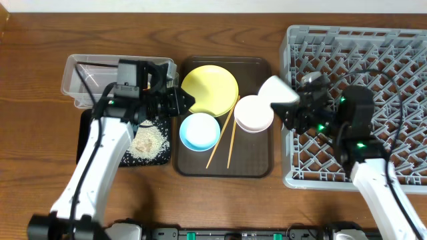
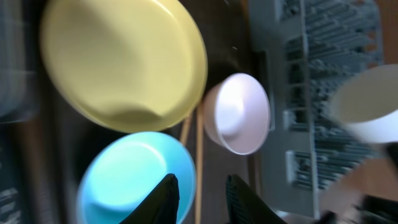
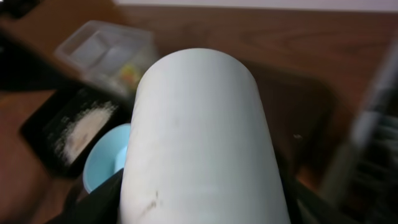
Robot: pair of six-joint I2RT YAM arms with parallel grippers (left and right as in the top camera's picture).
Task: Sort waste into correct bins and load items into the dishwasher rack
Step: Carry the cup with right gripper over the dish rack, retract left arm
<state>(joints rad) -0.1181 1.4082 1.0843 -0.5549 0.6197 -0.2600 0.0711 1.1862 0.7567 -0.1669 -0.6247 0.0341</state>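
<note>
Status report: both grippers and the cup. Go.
Left gripper open, empty, above yellow plate's edge. Right gripper shut on cup, at the rack edge. Nothing seen blocking.

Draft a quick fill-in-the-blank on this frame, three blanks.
1. The right hand grips a pale ____ by the left edge of the rack.
2. The rice scraps lie in the shallow ____.
3. The chopsticks lie between the blue bowl and the ____.
Missing: cup; black tray; white bowl.
</note>
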